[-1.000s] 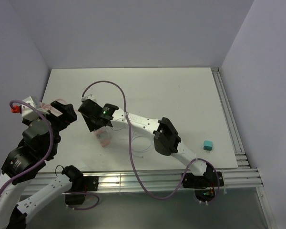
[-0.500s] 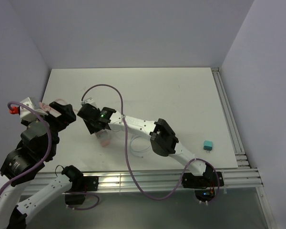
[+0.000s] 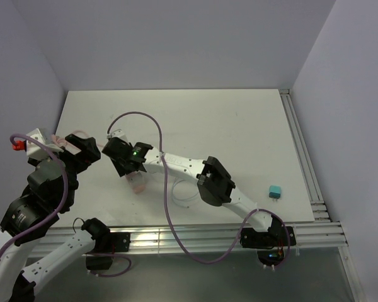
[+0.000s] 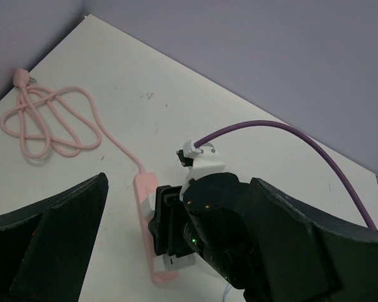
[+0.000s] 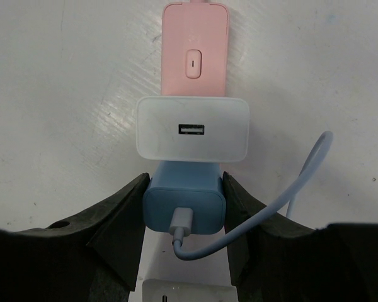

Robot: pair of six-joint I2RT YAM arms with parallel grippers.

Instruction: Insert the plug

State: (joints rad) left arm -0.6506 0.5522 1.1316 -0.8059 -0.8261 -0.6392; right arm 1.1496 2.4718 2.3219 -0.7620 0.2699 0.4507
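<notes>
My right gripper [image 5: 184,184] is shut on a blue charger block [image 5: 184,200], one finger on each side. The pale plug [image 5: 181,221] sits in the block's near face, and its thin pale wire [image 5: 290,189] loops off to the right. The block lies directly in front of a white adapter [image 5: 192,129] on the pink socket strip [image 5: 195,38]. From above, the right gripper [image 3: 131,171] hangs over the strip [image 3: 137,184]. My left gripper [image 4: 176,251] stands wide open and empty, apart to the left, facing the right wrist [image 4: 220,214].
A second white adapter [image 5: 189,290] shows at the bottom edge of the right wrist view. The strip's pink cord [image 4: 50,123] lies coiled at the table's far left. A small teal block [image 3: 275,191] rests near the right rail. A purple robot cable [image 3: 160,145] arcs above the right arm.
The right arm has shifted slightly left over the strip, then held still. The left arm and both grippers' openings look unchanged.
</notes>
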